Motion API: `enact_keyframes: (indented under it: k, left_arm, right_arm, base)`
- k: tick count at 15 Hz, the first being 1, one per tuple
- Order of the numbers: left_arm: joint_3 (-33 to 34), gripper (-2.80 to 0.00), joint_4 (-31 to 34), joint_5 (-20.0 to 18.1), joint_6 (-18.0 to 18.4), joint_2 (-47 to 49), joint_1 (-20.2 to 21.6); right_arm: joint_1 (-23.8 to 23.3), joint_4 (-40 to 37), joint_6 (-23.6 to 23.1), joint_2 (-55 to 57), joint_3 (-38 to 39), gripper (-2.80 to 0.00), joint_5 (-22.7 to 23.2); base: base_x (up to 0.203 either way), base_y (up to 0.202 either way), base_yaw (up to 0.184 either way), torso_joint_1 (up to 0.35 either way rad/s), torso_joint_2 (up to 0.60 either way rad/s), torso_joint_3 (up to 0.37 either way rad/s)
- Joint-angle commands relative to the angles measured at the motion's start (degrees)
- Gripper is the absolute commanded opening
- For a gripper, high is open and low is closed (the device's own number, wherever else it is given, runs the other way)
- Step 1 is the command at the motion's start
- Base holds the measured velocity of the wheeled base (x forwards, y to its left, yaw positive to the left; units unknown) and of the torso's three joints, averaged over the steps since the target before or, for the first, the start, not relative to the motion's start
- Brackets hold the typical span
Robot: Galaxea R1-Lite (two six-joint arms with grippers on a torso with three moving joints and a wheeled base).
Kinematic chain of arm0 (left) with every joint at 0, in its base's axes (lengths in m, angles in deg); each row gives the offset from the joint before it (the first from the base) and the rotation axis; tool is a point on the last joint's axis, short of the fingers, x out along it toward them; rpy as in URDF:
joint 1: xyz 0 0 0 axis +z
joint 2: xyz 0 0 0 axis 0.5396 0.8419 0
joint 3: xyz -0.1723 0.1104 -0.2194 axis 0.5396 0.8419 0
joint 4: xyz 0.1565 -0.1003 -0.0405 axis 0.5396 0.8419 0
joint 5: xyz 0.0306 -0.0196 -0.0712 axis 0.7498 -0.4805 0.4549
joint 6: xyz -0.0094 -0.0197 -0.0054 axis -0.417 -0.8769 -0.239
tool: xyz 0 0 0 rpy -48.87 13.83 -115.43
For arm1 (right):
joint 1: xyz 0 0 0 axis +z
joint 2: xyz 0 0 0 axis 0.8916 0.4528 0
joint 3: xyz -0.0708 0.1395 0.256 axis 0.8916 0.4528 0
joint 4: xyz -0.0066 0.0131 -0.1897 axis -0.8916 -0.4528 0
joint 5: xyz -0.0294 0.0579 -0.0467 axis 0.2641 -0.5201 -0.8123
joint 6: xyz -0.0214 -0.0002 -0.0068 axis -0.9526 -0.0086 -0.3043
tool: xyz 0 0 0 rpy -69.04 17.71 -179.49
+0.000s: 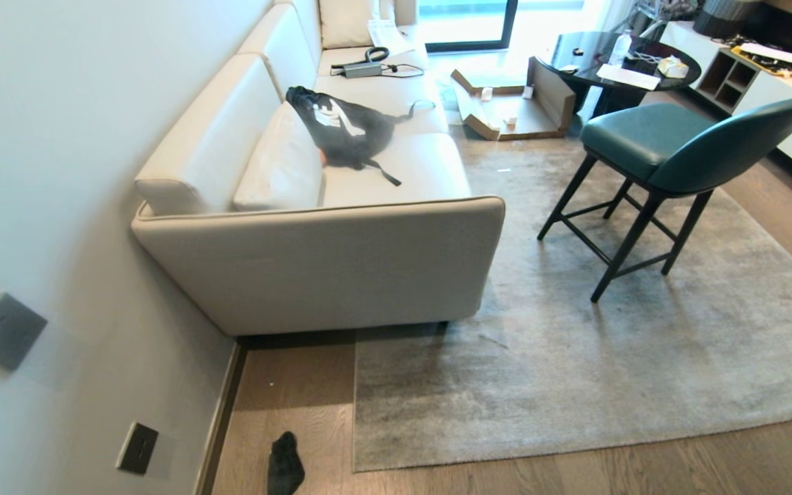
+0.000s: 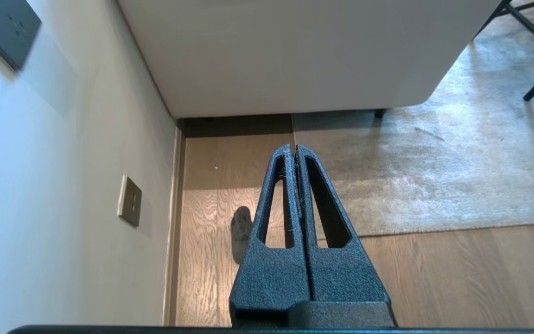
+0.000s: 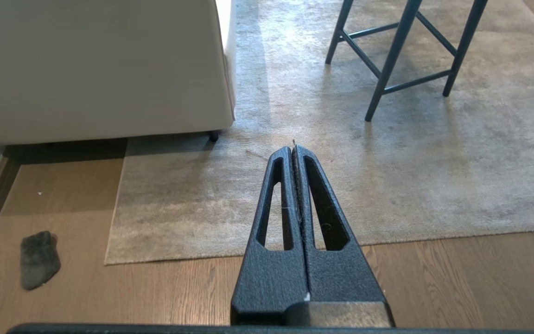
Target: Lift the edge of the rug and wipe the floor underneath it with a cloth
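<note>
The grey mottled rug (image 1: 609, 357) lies flat on the brown plank floor (image 1: 286, 399), its near left corner just in front of the sofa. A small dark cloth (image 1: 284, 466) lies on the floor to the left of that corner, near the wall; it shows as well in the right wrist view as the cloth (image 3: 39, 259) and, half behind a finger, in the left wrist view as the cloth (image 2: 240, 232). My left gripper (image 2: 293, 148) is shut and empty, held above the floor by the rug's left edge (image 2: 295, 139). My right gripper (image 3: 292, 149) is shut and empty above the rug (image 3: 387, 176). Neither arm shows in the head view.
A cream sofa (image 1: 313, 261) with a black bag (image 1: 344, 127) stands against the left wall (image 1: 59, 206), partly on the rug. A green bar chair (image 1: 671, 151) stands on the rug at the right. Behind it are a round black table (image 1: 616, 62) and flat cardboard (image 1: 506, 103).
</note>
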Motion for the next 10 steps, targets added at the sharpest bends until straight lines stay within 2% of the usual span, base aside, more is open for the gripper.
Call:
enact_keyframes:
  k: [1,7,10]
  left_arm:
    - [0.0,-2.8,0.1,0.0,0.0,0.0,0.0]
    - [0.0,-2.8,0.1,0.0,0.0,0.0,0.0]
    - [0.0,-2.8,0.1,0.0,0.0,0.0,0.0]
  right_arm:
    - [0.0,0.0,-0.1,0.1,-0.1,-2.8,0.0]
    - [0.0,0.0,-0.1,0.1,0.0,-2.8,0.0]
    - [0.0,0.0,-0.3,0.1,-0.1,-2.8,-0.1]
  base:
    - [0.0,0.0,0.0,0.185,-0.55,-0.359]
    - [0.0,0.0,0.0,0.221,-0.6,-0.376]
    - [0.0,0.0,0.0,0.186,-0.46,-0.278]
